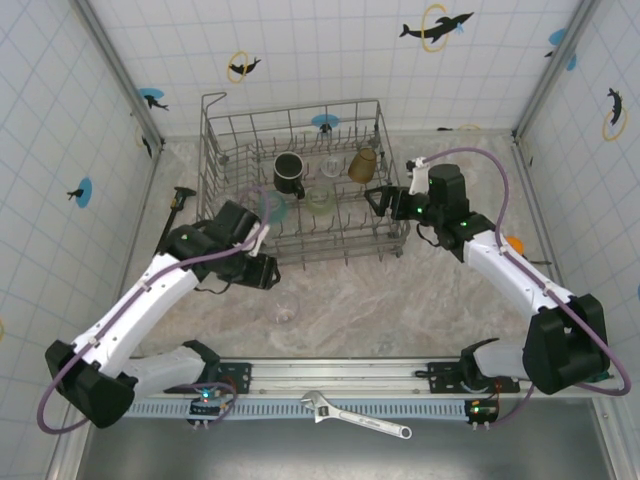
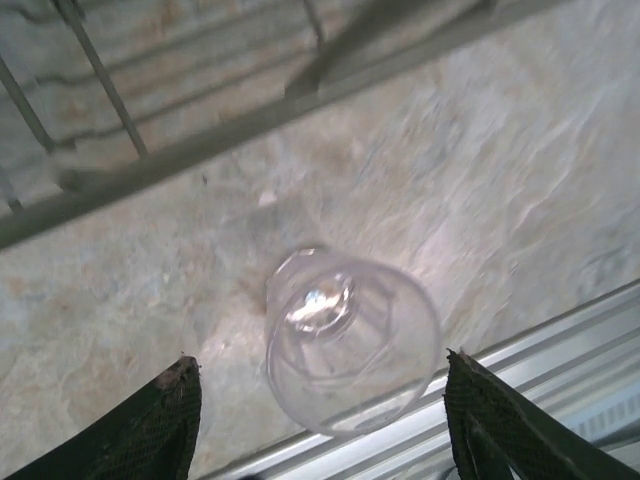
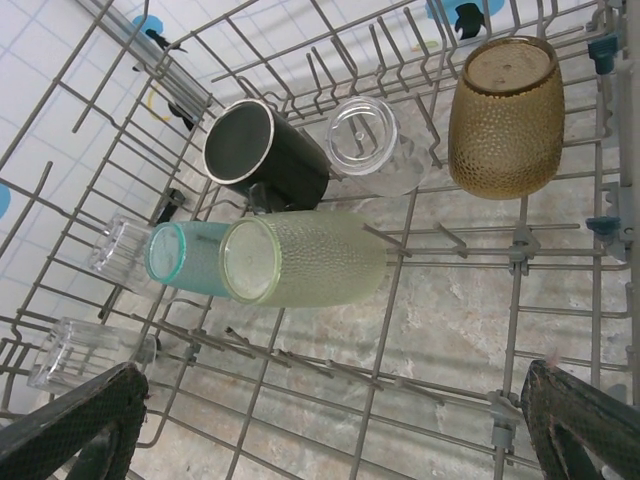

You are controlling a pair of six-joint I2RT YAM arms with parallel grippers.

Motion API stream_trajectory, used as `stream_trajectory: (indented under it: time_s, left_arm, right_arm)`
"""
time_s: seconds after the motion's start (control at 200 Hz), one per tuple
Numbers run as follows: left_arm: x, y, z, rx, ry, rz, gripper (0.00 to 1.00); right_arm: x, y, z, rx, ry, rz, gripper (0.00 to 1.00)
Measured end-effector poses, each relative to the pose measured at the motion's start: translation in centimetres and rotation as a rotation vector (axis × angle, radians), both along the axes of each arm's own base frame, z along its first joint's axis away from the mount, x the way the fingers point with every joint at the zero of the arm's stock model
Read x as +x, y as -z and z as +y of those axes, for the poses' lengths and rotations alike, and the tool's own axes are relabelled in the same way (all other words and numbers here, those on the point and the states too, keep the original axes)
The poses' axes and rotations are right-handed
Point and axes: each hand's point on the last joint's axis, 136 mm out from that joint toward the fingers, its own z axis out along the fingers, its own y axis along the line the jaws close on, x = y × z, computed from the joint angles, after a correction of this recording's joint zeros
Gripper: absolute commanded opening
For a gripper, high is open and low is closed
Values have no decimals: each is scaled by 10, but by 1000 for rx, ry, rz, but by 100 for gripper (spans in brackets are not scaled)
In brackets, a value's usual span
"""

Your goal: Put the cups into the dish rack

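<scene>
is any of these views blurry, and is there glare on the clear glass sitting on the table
Left wrist view: the dish rack wires look soft and smeared, and the clear glass carries a bright glare spot near its base. Right wrist view: crisp, the amber tumbler shows its dimpled texture clearly. Top external view: sharp and evenly lit, though the clear glass is faint against the marbled table.

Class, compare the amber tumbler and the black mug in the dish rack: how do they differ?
The amber tumbler is translucent and dimpled; the black mug is opaque and smooth. The tumbler shows its closed base, the mug its open mouth. Both rest inside the dish rack.
</scene>
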Motion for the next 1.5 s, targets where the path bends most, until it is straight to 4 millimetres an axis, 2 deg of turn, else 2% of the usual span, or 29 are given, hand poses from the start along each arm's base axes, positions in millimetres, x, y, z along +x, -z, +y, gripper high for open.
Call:
stream_trajectory:
  time_s: [0.11, 0.37, 0.545, 0.651, 0.901, 1.281, 1.501]
  left_arm:
    - [-9, 18, 3, 50, 15, 32, 61]
    - [-13, 47, 10, 75, -28, 49, 53]
    - [-15, 64, 11, 82, -32, 56, 51]
    - [-15, 71, 11, 82, -39, 60, 44]
    - [-3, 76, 0, 40, -56, 19, 35]
    - [5, 80, -8, 48, -43, -13, 20]
    - [7, 81, -10, 54, -37, -23, 17]
  right_arm:
    - [0, 4, -2, -3, 5, 9, 100]
    - [0, 10, -7, -6, 13, 22, 100]
    - [-1, 14, -8, -7, 13, 32, 100]
    - [-1, 14, -9, -5, 12, 32, 100]
    - [-1, 15, -9, -5, 13, 33, 100]
    - [0, 14, -11, -3, 17, 34, 100]
    - [1, 15, -14, -1, 21, 34, 100]
